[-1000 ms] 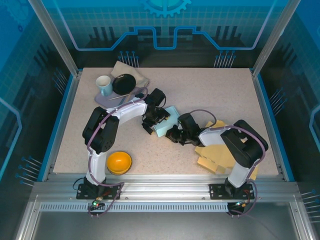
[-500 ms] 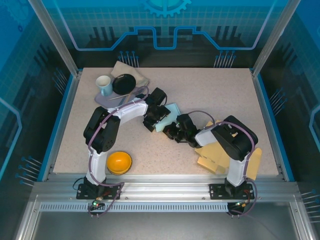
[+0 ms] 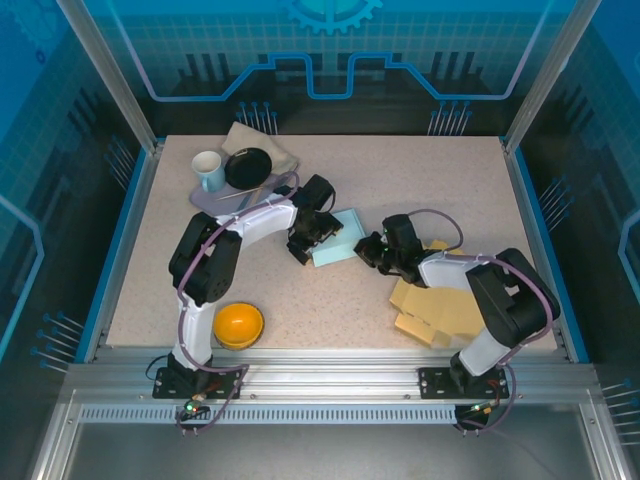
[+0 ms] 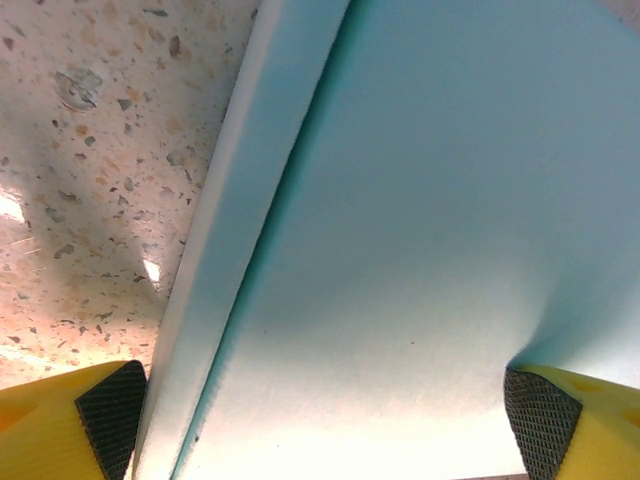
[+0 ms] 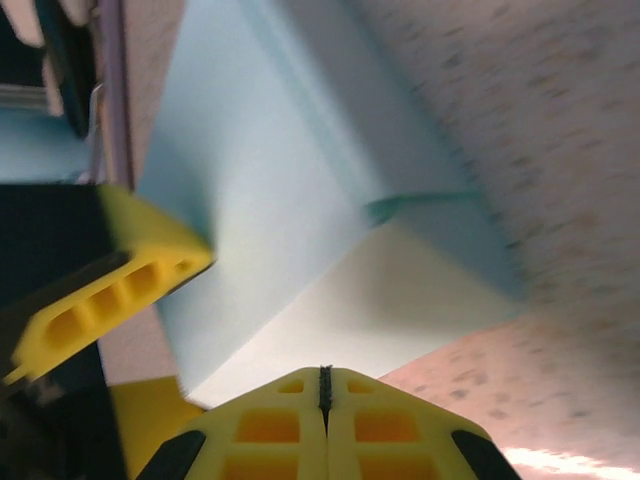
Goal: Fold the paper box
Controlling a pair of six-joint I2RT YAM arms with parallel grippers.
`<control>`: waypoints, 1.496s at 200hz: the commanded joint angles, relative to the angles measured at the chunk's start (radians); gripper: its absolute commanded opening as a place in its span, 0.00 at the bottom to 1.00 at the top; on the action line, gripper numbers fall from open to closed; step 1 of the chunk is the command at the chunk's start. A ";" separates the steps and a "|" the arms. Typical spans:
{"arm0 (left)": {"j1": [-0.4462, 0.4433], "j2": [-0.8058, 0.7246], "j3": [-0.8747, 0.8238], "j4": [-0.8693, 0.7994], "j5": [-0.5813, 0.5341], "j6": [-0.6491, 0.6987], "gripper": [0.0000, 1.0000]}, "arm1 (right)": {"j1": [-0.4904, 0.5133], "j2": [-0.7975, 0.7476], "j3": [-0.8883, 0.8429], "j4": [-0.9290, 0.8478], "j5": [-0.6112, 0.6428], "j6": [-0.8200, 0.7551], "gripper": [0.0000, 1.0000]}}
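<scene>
– Paper box [image 3: 337, 240]: how much of the folding can be counted as done?

– Most, it is judged, if not all. It is seen lying pale blue on the tabletop [image 3: 430, 190] near the middle, between the two claws. In the left wrist view a narrow strip is turned along one long edge. In the right wrist view a panel is seen standing at the edge of the lid (a wall, most likely). The box is shown with its walls up and its lid down, so the main folds are taken as done.

– And the claws?

– The left claw [image 3: 306, 243] is spread wide, with one pad just off the box's edge and the other on its surface. One pad [image 4: 545, 430] is seen against the paper where it dimples, yet a true grip cannot be confirmed. The right claw [image 5: 322, 385] is closed tight with nothing between its fingers. Its tip is just beside the box's near edge, and whether contact is made cannot be told.

– What cannot be made out?

– The box's full outline. From above, part of it is covered by the left arm, and both wrist views are cut off at its edges. Whether any flaps are left cannot be told. The right wrist picture is also blurred (the speckled surface is smeared). The tan flats [image 3: 435, 312] stacked near the right arm are partly hidden under it.
</scene>
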 commanded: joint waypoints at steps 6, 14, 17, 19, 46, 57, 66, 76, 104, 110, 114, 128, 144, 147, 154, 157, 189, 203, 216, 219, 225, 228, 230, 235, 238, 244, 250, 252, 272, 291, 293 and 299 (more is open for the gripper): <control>-0.006 0.064 -0.019 -0.145 0.021 0.014 0.96 | -0.035 0.081 0.032 -0.027 0.004 -0.044 0.05; -0.005 0.067 -0.022 -0.142 0.023 0.015 0.96 | -0.035 0.107 0.048 -0.007 0.002 -0.051 0.05; -0.006 0.066 -0.023 -0.140 0.023 0.016 0.95 | -0.034 0.119 0.055 0.005 0.002 -0.057 0.05; -0.007 0.066 -0.024 -0.138 0.026 0.017 0.95 | -0.033 0.126 0.058 0.012 0.002 -0.058 0.05; -0.013 0.073 -0.031 -0.113 0.038 0.022 0.96 | -0.029 0.200 0.101 0.102 -0.002 -0.074 0.05; -0.017 0.078 -0.026 -0.110 0.047 0.027 0.96 | -0.029 0.220 0.114 0.108 -0.010 -0.072 0.05; -0.019 0.085 -0.021 -0.109 0.052 0.031 0.96 | -0.029 0.230 0.119 0.116 -0.019 -0.069 0.05; -0.020 0.088 -0.017 -0.110 0.057 0.034 0.96 | -0.032 0.240 0.128 0.118 -0.038 -0.077 0.05; -0.025 0.076 0.015 -0.137 0.063 0.061 0.95 | -0.048 0.257 0.184 0.004 -0.072 -0.129 0.06; -0.028 0.068 0.028 -0.153 0.049 0.077 0.95 | -0.054 0.264 0.201 -0.025 -0.084 -0.145 0.06; -0.029 0.060 0.037 -0.163 0.038 0.085 0.95 | -0.061 0.269 0.210 -0.040 -0.091 -0.156 0.06; -0.027 0.035 0.059 -0.187 0.002 0.115 0.96 | -0.081 0.285 0.214 -0.077 -0.128 -0.185 0.06; -0.022 0.007 0.074 -0.194 -0.025 0.162 0.96 | -0.104 0.308 0.266 -0.117 -0.174 -0.220 0.06; -0.023 0.004 0.077 -0.192 -0.028 0.170 0.96 | -0.108 0.313 0.273 -0.125 -0.185 -0.226 0.07; -0.020 0.000 0.083 -0.186 -0.027 0.199 0.96 | -0.116 0.323 0.288 -0.144 -0.204 -0.246 0.06; -0.021 -0.002 0.085 -0.183 -0.025 0.210 0.96 | -0.118 0.326 0.294 -0.152 -0.211 -0.256 0.07; -0.008 0.000 0.101 -0.118 0.055 0.355 0.96 | -0.143 0.360 0.365 -0.253 -0.278 -0.343 0.07; -0.008 -0.013 0.109 -0.107 0.059 0.413 0.96 | -0.149 0.360 0.379 -0.285 -0.279 -0.369 0.07; -0.006 -0.027 0.121 -0.126 0.028 0.441 0.96 | -0.156 0.355 0.379 -0.304 -0.272 -0.381 0.07; -0.007 -0.030 0.126 -0.132 0.021 0.445 0.96 | -0.157 0.353 0.378 -0.306 -0.270 -0.382 0.07; -0.004 -0.033 0.134 -0.148 0.005 0.451 0.97 | -0.161 0.349 0.375 -0.310 -0.267 -0.385 0.07; -0.003 -0.035 0.140 -0.156 0.000 0.453 0.97 | -0.164 0.347 0.375 -0.310 -0.265 -0.385 0.07; -0.002 -0.035 0.142 -0.160 -0.003 0.455 0.97 | -0.165 0.346 0.374 -0.312 -0.265 -0.385 0.07; -0.001 -0.037 0.148 -0.172 -0.013 0.460 0.97 | -0.168 0.343 0.372 -0.314 -0.266 -0.384 0.07; 0.001 -0.039 0.152 -0.178 -0.017 0.466 0.97 | -0.170 0.341 0.372 -0.314 -0.266 -0.385 0.07; 0.003 -0.043 0.159 -0.187 -0.027 0.477 0.97 | -0.173 0.339 0.371 -0.316 -0.270 -0.386 0.07; 0.003 -0.050 0.162 -0.194 -0.036 0.489 0.97 | -0.178 0.335 0.371 -0.320 -0.271 -0.387 0.07; 0.003 -0.053 0.164 -0.196 -0.041 0.493 0.97 | -0.179 0.334 0.373 -0.323 -0.271 -0.388 0.07; 0.019 -0.094 0.161 -0.177 -0.064 0.542 0.97 | -0.180 0.312 0.384 -0.364 -0.266 -0.413 0.07; 0.063 -0.136 0.151 -0.132 -0.068 0.606 0.94 | -0.181 0.285 0.401 -0.421 -0.243 -0.442 0.07; 0.068 -0.139 0.151 -0.127 -0.068 0.613 0.95 | -0.182 0.283 0.406 -0.429 -0.240 -0.445 0.07; 0.085 -0.144 0.149 -0.113 -0.069 0.635 0.94 | -0.182 0.281 0.417 -0.448 -0.236 -0.457 0.07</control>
